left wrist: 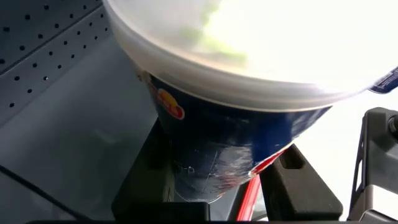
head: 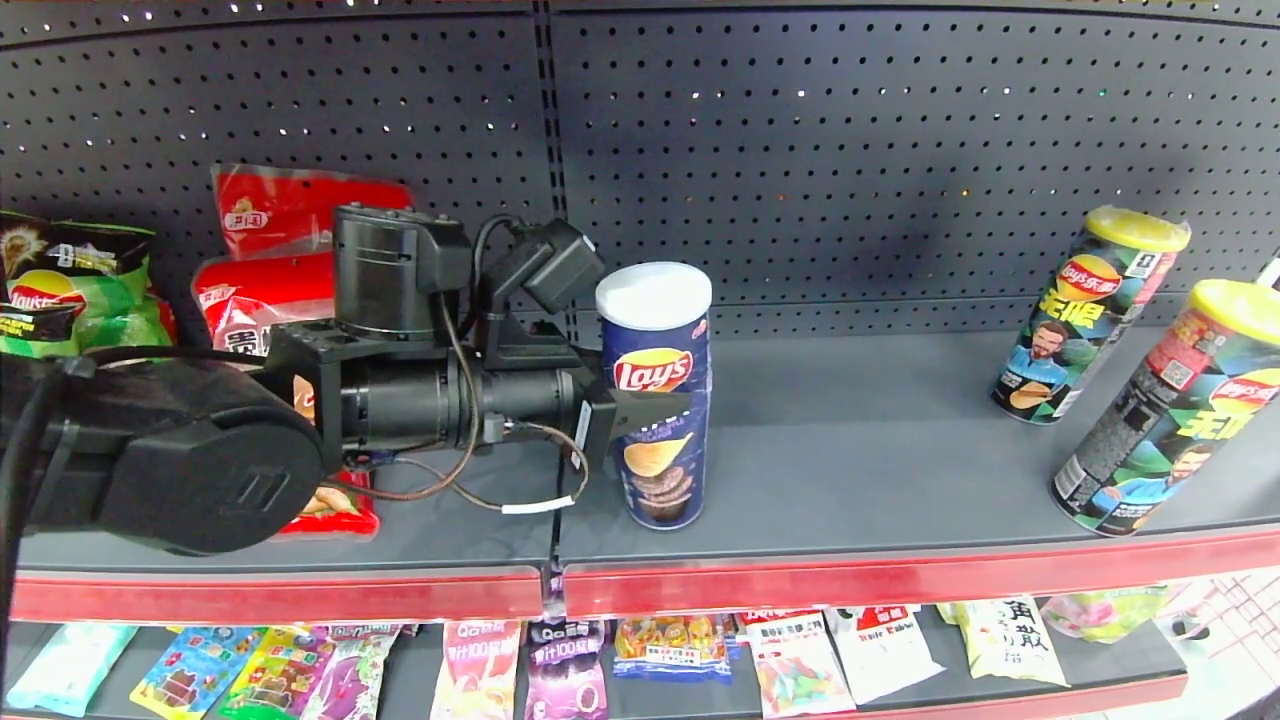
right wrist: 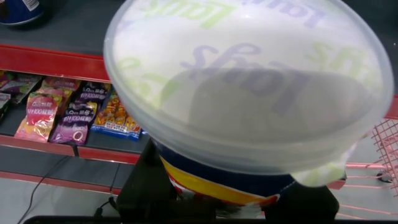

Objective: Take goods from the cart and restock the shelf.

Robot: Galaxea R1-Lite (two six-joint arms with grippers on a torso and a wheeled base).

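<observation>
Can (head: 655, 390) on shelf (head: 860, 470), right of bags (head: 262, 262)

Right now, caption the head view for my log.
Left gripper holds white-lidded blue cylindrical chip can upright on grey metal shelf.

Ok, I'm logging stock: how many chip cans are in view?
4. A blue chip can stands on the shelf in the left gripper's jaws; two yellow-lidded cans stand at its right end; the right gripper holds a clear-lidded can.

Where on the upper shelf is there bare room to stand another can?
Widest free patch of shelf: between the blue can, held by the left gripper, and the two yellow-lidded cans at the right, likely enough for the second can in the right gripper. Crowded: the left end, with snack bags and the left arm.
</observation>
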